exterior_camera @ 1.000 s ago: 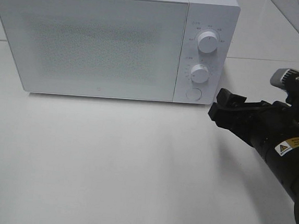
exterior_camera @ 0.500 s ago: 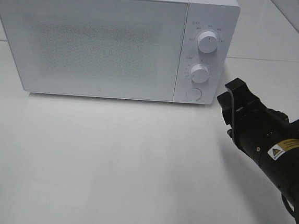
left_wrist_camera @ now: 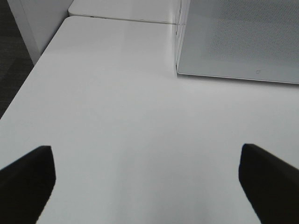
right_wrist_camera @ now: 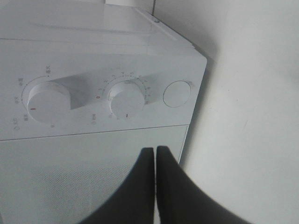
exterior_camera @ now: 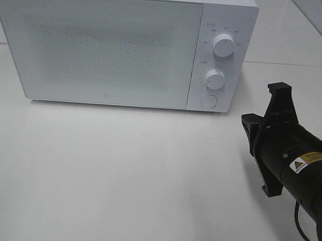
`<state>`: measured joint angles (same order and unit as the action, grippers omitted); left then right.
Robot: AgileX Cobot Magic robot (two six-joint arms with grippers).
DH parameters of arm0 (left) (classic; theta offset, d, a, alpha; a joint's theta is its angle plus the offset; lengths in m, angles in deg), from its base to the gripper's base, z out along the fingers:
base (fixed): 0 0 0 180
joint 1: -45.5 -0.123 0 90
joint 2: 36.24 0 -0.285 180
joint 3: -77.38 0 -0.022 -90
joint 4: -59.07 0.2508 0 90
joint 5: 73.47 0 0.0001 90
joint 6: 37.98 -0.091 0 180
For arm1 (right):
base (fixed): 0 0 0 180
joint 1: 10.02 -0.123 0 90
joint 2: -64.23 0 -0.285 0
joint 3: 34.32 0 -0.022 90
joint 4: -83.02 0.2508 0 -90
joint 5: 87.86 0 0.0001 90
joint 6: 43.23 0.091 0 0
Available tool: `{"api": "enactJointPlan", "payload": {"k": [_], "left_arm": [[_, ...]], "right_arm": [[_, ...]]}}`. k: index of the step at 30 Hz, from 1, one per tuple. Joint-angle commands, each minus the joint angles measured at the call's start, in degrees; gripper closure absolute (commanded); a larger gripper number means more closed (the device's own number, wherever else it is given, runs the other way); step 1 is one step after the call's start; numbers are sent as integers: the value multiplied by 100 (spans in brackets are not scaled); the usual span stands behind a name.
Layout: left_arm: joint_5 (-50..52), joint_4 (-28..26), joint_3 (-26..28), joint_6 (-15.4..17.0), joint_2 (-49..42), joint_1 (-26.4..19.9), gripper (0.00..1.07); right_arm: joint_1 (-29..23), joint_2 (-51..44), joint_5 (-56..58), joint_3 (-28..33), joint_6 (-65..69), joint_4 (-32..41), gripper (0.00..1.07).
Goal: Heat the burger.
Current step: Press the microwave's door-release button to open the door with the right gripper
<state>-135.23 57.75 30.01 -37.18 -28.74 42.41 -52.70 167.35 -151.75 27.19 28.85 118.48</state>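
1. Found the right hand (exterior_camera: 248, 127) at the right of the exterior view, a little below mid-height, on a thick black arm (exterior_camera: 307, 184) coming up out of the lower right corner.
2. Saw that arm slanted toward the upper left, with the hand aimed at the control side of the microwave (exterior_camera: 122, 44), apart from it and above the white worktop (exterior_camera: 117, 173).
3. Noted the wrist rolled over, so that a flat black bracket (exterior_camera: 276, 139) stood almost on edge across the arm, with a yellow warning label (exterior_camera: 307, 161) facing up just behind it.
4. Saw, in the right wrist view, the two dark fingers (right_wrist_camera: 140, 186) pressed together with only a hairline seam between them: right hand (right_wrist_camera: 155, 151) closed, gripping nothing.
5. Made out just beyond those fingers the upper knob (right_wrist_camera: 49, 100), the lower knob (right_wrist_camera: 125, 97) and the round button (right_wrist_camera: 177, 94) of the panel, none of them touched.
6. Found the left hand (left_wrist_camera: 145, 186) spread wide, its dark fingertips (left_wrist_camera: 28, 179) far apart and holding nothing, with bare worktop between them and a lower corner of the microwave ahead.
7. Saw the microwave filling the upper left and middle of the exterior view, its frosted door (exterior_camera: 99, 47) closed.
8. Could not tell where the burger lay; saw it in no view.
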Motion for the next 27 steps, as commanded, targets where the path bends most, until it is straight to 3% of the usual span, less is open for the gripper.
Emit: {"api": "enactJointPlan", "payload": {"k": [1, 8, 27], "left_arm": [[52, -6, -17, 17, -86, -6, 6], [52, 0, -17, 17, -86, -6, 6], [52, 0, -17, 17, -86, -6, 6]], "right_arm": [[6, 74, 11, -40, 74, 52, 107], [6, 716, 17, -304, 1157, -11, 107], [550, 1524, 607, -1696, 1049, -155, 107]]}}
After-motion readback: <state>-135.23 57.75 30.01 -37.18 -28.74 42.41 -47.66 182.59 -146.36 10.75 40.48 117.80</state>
